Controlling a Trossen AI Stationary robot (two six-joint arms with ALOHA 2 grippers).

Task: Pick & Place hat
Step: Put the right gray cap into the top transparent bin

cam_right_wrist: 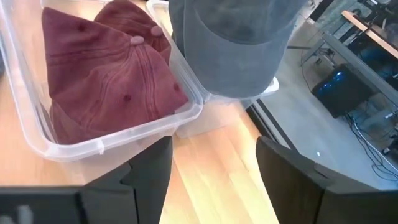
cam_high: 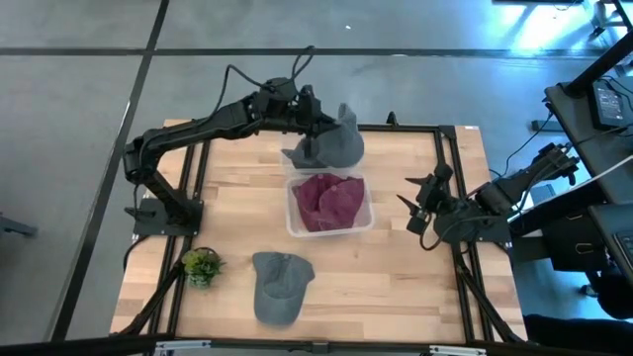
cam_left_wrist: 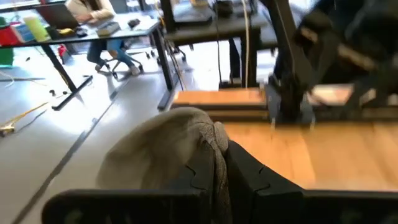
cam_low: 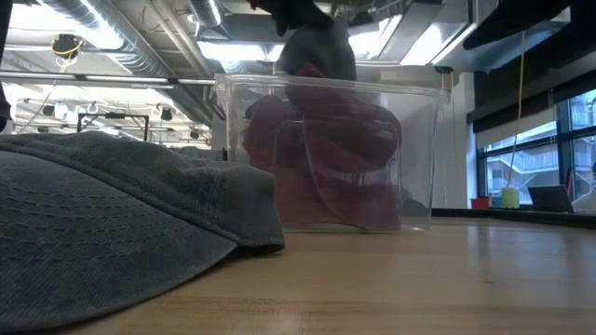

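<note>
A grey hat (cam_high: 339,145) hangs from my left gripper (cam_high: 315,127), which is shut on it above the far rim of a clear plastic bin (cam_high: 294,225). The grey hat also shows in the right wrist view (cam_right_wrist: 236,50) and above the bin in the low view (cam_low: 317,46). Two maroon hats lie crumpled in the bin. A second grey hat (cam_high: 280,285) lies flat on the table near its front edge. My right gripper (cam_high: 420,206) is open and empty to the right of the bin, its fingers pointing at the bin. My left gripper pinches a bunched fold of the grey hat's cloth (cam_left_wrist: 214,152) between its two fingers. It comes at the hat from the table's left. The hat is lifted and hangs beside and below the fingers, its lower edge (cam_right_wrist: 242,93) just past the bin's far rim.
A small potted plant (cam_high: 201,265) stands at the front left of the table. The second grey hat fills the near left of the low view (cam_low: 112,233). Black frame rails (cam_high: 450,188) run along the table's sides. A person sits at a desk (cam_left_wrist: 93,18) in the room beyond.
</note>
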